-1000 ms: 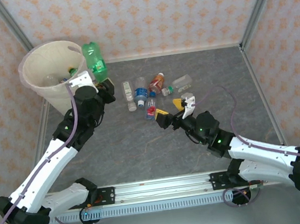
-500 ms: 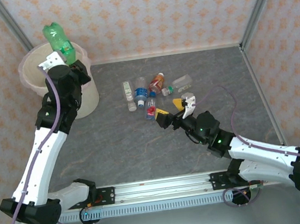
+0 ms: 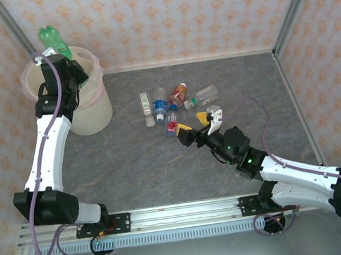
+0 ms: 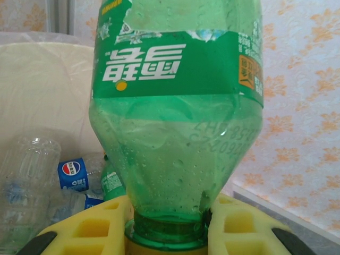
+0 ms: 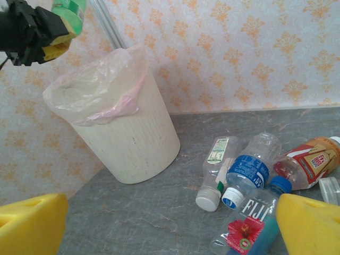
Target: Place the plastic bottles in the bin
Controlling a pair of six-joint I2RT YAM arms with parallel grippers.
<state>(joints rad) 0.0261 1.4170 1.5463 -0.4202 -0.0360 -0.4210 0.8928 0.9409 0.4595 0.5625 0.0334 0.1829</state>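
My left gripper (image 3: 59,54) is shut on the neck of a green plastic bottle (image 3: 50,37), held base-up over the back rim of the cream bin (image 3: 96,112). In the left wrist view the yellow pads clamp the green bottle (image 4: 175,133) at its neck, around my left gripper (image 4: 169,236). Inside the bin (image 4: 42,90) lie a clear bottle (image 4: 26,164) and a Pepsi-labelled one (image 4: 71,174). Several bottles (image 3: 168,106) lie mid-table. My right gripper (image 3: 193,124) stands open just in front of them, with nothing between its fingers.
In the right wrist view lie a white-capped clear bottle (image 5: 218,164), a blue-labelled one (image 5: 247,172), a Fiji bottle (image 5: 249,226) and an orange one (image 5: 308,162), right of the bin (image 5: 133,143). Patterned walls close the table's back and sides.
The left arm swung the green bottle from the bin's right side up and leftward to its back rim. The right arm has not moved.
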